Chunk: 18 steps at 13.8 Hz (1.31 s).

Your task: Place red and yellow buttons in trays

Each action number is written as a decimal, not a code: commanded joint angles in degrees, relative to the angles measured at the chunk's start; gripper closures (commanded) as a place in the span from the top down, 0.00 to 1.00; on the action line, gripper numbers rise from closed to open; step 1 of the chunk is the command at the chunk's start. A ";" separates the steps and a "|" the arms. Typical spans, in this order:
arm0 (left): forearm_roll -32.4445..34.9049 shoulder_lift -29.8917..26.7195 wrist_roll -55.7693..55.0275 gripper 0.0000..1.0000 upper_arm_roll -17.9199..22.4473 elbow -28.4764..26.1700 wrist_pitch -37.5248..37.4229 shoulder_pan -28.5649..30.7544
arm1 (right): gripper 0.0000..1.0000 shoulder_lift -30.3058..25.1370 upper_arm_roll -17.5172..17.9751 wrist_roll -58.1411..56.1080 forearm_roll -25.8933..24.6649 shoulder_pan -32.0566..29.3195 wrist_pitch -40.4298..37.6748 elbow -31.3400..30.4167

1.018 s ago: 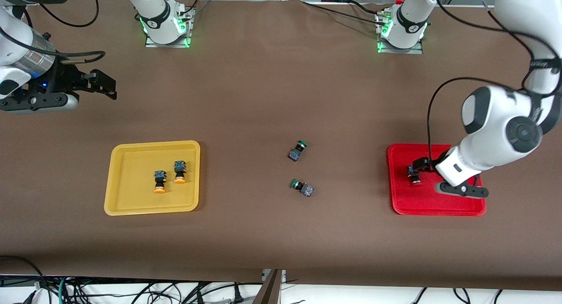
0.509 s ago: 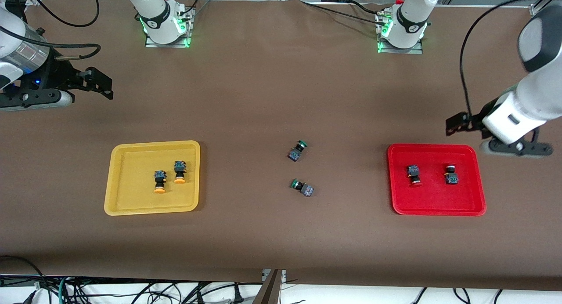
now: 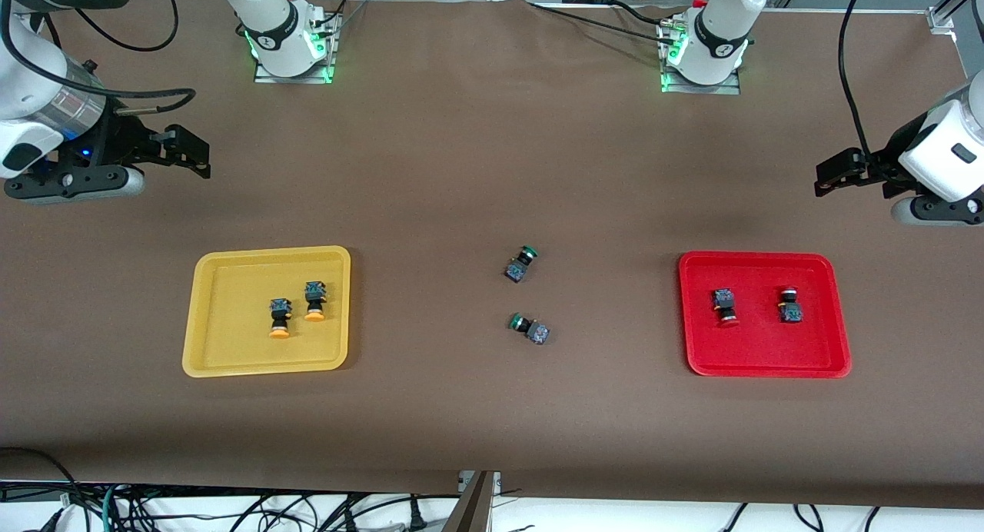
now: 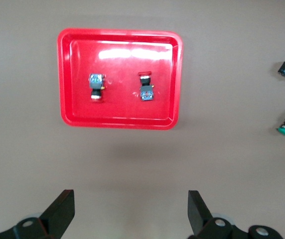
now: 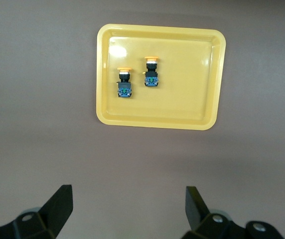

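Note:
Two yellow-capped buttons (image 3: 279, 318) (image 3: 314, 300) lie side by side in the yellow tray (image 3: 201, 317) toward the right arm's end. Two red-capped buttons (image 3: 724, 305) (image 3: 789, 305) lie apart in the red tray (image 3: 769, 369) toward the left arm's end. My left gripper (image 3: 829, 175) is open and empty, up in the air over bare table beside the red tray. Its wrist view shows the open gripper (image 4: 131, 209) and the red tray (image 4: 120, 122). My right gripper (image 3: 196, 151) is open and empty over bare table; its wrist view (image 5: 127, 206) shows the yellow tray (image 5: 157, 123).
Two green-capped buttons (image 3: 521, 263) (image 3: 530, 327) lie on their sides on the brown table mat in the middle, between the trays. The arm bases stand along the table's edge farthest from the front camera. Cables hang below the near edge.
My left gripper let go of the second red button in the red tray, then rose and drew away toward the table's end. My right gripper shifted only slightly.

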 commanded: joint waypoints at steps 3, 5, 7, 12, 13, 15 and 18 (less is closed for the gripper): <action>-1.83 0.00 -3.70 1.00 0.17 0.66 -1.55 -0.65 | 0.99 0.40 0.35 -1.01 -0.55 -0.51 -0.24 1.53; -1.74 0.79 -3.79 1.00 0.08 0.93 -1.72 -0.48 | 0.99 0.40 0.43 -0.92 -0.55 -0.51 -0.24 1.44; -1.65 1.14 -3.79 1.00 -0.01 1.46 -1.72 -0.56 | 1.00 0.40 0.43 -1.45 -0.73 -0.51 -0.50 1.88; -1.47 3.78 -3.87 1.00 -0.01 5.50 -2.86 -1.36 | 1.00 0.57 0.43 -1.71 -1.25 -0.51 -0.59 2.67; -1.30 3.78 -3.79 1.00 0.08 5.50 -2.86 -1.27 | 1.00 0.83 0.43 -1.71 -1.43 -0.43 -0.59 2.67; -1.30 3.87 -3.79 1.00 0.08 5.50 -2.86 -0.83 | 1.00 0.84 0.35 -1.97 -1.43 -0.51 -0.50 2.67; -1.38 4.22 -3.79 1.00 0.17 5.59 -2.86 -0.92 | 1.00 0.93 0.35 -4.34 -1.43 -0.69 -0.59 2.58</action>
